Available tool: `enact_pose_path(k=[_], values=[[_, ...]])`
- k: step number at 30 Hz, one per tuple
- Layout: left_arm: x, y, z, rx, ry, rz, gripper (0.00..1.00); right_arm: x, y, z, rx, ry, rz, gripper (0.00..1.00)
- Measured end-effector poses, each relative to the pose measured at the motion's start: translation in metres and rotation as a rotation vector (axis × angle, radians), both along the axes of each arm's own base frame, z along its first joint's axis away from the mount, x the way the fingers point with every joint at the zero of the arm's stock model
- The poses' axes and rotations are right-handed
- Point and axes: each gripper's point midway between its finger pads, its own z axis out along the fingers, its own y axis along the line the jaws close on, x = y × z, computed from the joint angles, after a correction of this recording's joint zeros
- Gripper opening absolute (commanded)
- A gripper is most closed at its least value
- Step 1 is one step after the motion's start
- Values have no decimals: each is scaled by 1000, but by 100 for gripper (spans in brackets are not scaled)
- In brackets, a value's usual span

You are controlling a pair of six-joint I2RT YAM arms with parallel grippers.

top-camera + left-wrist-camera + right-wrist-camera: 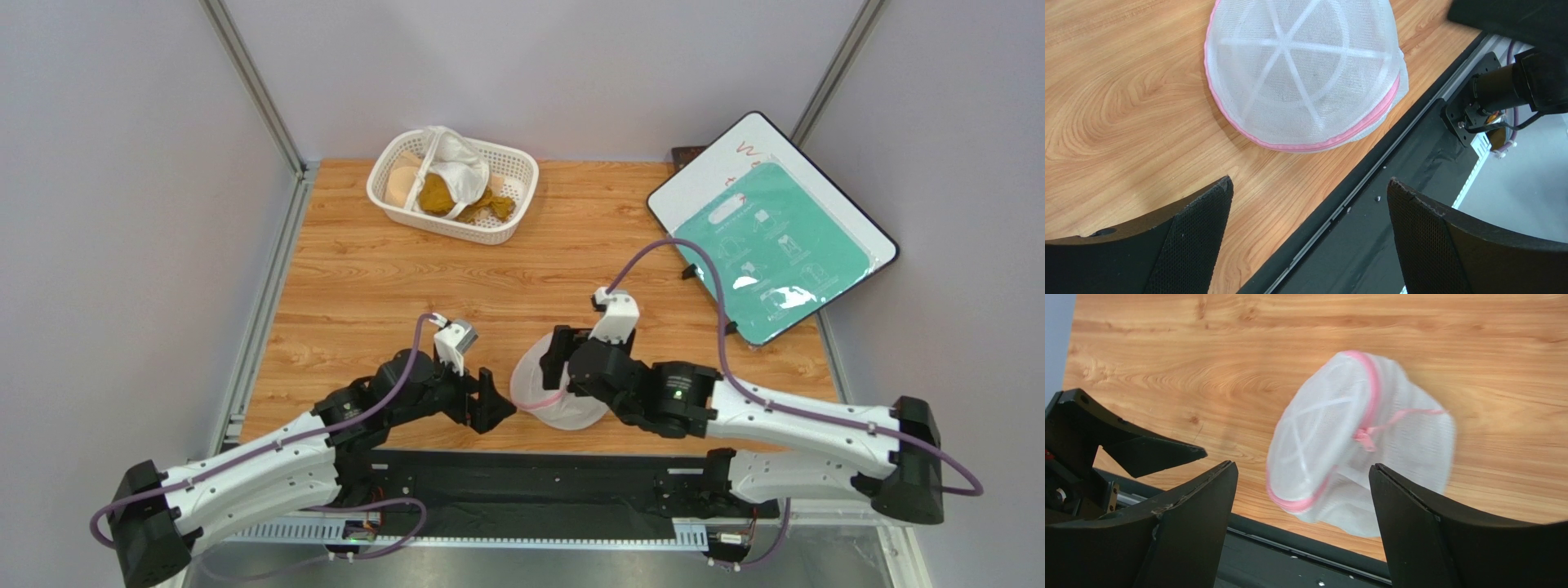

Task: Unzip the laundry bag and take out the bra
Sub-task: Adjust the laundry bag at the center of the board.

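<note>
The laundry bag [555, 392], a round white mesh pouch with pink zipper trim, lies at the table's near edge between my two grippers. In the left wrist view the laundry bag [1303, 73] rests dome up, its halves together. It looks blurred in the right wrist view, where the laundry bag [1358, 441] shows a pink pull. My left gripper [491, 402] [1309, 182] stands open just left of it, holding nothing. Open too, my right gripper [568, 363] [1301, 467] hovers over the bag's right side with nothing between its fingers. The bra is not in view.
A white lattice basket [390, 206] with mustard and white cloths stands at the back left. A board with a green sheet [773, 233] lies at the back right. The black base strip [528, 472] runs along the near edge, right by the bag.
</note>
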Motion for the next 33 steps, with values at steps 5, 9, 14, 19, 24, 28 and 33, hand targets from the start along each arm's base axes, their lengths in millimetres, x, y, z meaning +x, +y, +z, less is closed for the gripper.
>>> enact_pose_path(k=[5, 9, 14, 19, 24, 28, 33], values=[[-1, 0, -4, -9, 21, 9, 100, 6, -46, 24, 7, -38, -71, 86], [-2, -3, -13, -6, 52, 12, 100, 27, -70, 15, 4, -9, -123, 82], [-6, -9, -22, -20, 97, -1, 100, 43, -77, -29, 8, 98, -96, 75], [-8, -13, -19, -54, 101, -11, 100, 38, -58, -41, 46, 109, 55, 62], [-4, -16, 0, -85, 50, -23, 100, 25, -56, -43, 87, 56, 155, 57], [6, -29, 20, -80, 1, -50, 99, 16, -63, -47, 114, 24, 179, 57], [15, -62, 31, -16, -34, -121, 99, 13, -64, -45, 136, 14, 198, 55]])
